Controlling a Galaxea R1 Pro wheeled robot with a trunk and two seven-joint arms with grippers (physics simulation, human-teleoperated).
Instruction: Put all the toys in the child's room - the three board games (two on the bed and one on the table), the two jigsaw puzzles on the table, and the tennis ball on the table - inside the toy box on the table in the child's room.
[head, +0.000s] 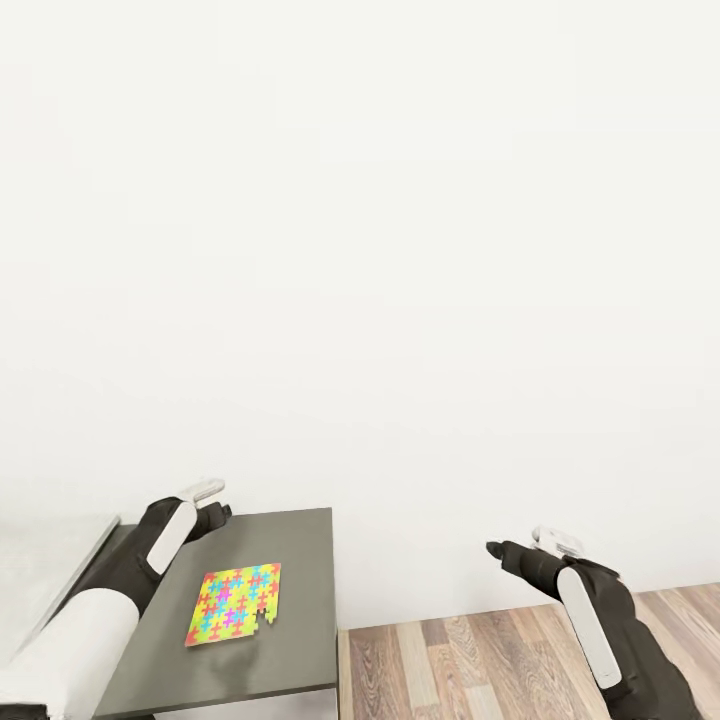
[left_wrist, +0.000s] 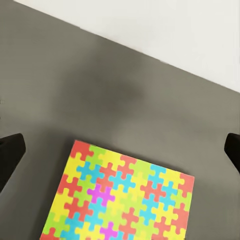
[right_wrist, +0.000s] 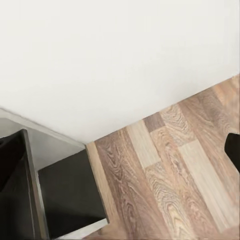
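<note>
Above the table (head: 300, 560), left arm (head: 120, 580).

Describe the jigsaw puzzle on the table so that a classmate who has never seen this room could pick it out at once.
Find the low table with the dark grey top against the white wall, at the left of the head view. The jigsaw puzzle lies flat on that top, just ahead of the left gripper. It is a thin square of interlocking neon yellow, pink, blue, green and orange pieces with one corner piece missing.

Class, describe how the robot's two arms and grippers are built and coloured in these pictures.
Both arms have dark charcoal, rounded casings with long white panels. The left gripper and right gripper have dark fingers and a small pale grey block at the wrist. No cables or markings are visible.
</note>
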